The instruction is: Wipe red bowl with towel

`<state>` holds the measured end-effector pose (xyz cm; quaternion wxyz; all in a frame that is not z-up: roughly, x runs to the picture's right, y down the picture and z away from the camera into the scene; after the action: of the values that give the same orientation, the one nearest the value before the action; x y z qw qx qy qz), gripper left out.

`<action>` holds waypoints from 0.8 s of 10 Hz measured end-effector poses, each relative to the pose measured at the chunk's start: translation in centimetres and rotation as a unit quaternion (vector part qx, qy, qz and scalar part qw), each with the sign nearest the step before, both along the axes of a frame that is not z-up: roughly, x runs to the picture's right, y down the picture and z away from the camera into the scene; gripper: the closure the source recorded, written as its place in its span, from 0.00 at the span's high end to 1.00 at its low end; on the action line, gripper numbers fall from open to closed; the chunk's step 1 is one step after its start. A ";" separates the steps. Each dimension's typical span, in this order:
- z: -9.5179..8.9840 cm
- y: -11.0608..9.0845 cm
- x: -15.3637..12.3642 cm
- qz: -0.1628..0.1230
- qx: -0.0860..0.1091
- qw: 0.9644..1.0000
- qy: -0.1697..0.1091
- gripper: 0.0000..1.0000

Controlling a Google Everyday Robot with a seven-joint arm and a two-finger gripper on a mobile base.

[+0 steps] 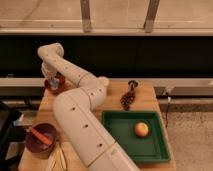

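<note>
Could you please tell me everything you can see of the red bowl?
The red bowl is a small, round, reddish dish standing upright near the table's far left corner. Only part of its rim shows; the tool hangs over it with something pale, probably the towel, inside the bowl. Its material cannot be told.

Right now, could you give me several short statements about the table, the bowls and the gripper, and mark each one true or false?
1. The gripper is over the red bowl at the table's far left corner. True.
2. The green tray holds three fruits. False: only one orange fruit lies in it.
3. The dark grapes lie inside the tray. False: they lie on the table behind it.
4. A purple bowl stands at the near left. True.
</note>
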<state>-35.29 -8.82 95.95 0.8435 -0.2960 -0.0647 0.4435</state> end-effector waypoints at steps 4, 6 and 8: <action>0.0 0.0 -0.1 -0.001 0.001 1.000 -0.001 0.00; -0.6 -0.1 -1.3 -0.011 0.009 1.000 -0.020 0.00; -2.3 1.1 -3.1 -0.018 0.013 0.999 -0.032 0.00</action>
<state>-38.36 -7.76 93.65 0.8525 -0.3005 -0.0918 0.4177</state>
